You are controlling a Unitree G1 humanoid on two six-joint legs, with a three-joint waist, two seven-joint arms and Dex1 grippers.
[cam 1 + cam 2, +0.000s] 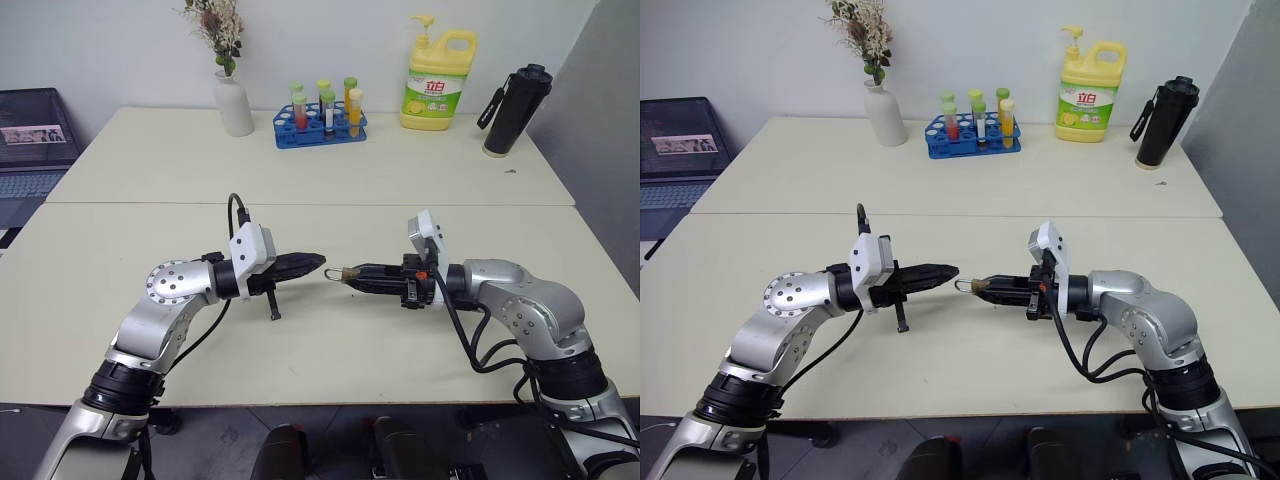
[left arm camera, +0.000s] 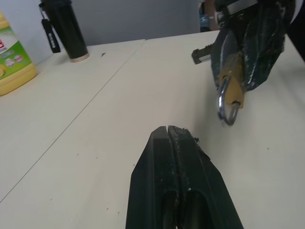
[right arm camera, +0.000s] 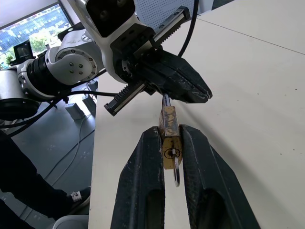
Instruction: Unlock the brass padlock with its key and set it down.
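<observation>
Where the two arms meet: above the near table (image 1: 300, 340), the fingertips facing each other with a small gap between them.
Grippers, count: two, the left gripper (image 1: 318, 263) and the right gripper (image 1: 352, 273).
Left gripper, state: fingers pressed flat together, with nothing visible between them.
Right gripper, state: clamped on the brass padlock (image 3: 169, 131), one finger on each broad side of the body.
Padlock, count and place: one, held off the tabletop at the right gripper's fingertips, just beside the left gripper's tip; contact between the two cannot be told.
Padlock, axis: long axis level and in line with the right gripper's fingers, running across the table from the robot's right to its left.
Padlock, pointing: the silver shackle (image 2: 228, 112) sticks out past the fingertips toward the left gripper.
Left wrist view gives: the shackle as an open loop, with the brass body behind it.
Right wrist view gives: the shackle edge-on as a thin strip, and a small silver ring (image 3: 176, 174) at the body's other end, between the fingers; what it belongs to cannot be told. A person's shoe (image 3: 76, 195) is on the floor beyond the table edge.
Head views give: the far table (image 1: 300, 170) and what stands on it.
Far table, count: one white vase (image 1: 235, 105), one blue rack (image 1: 320, 132) with six tubes, one yellow bottle (image 1: 437, 85), one black flask (image 1: 515, 110).
Laptop (image 1: 30, 150), count: one, off to the robot's left.
</observation>
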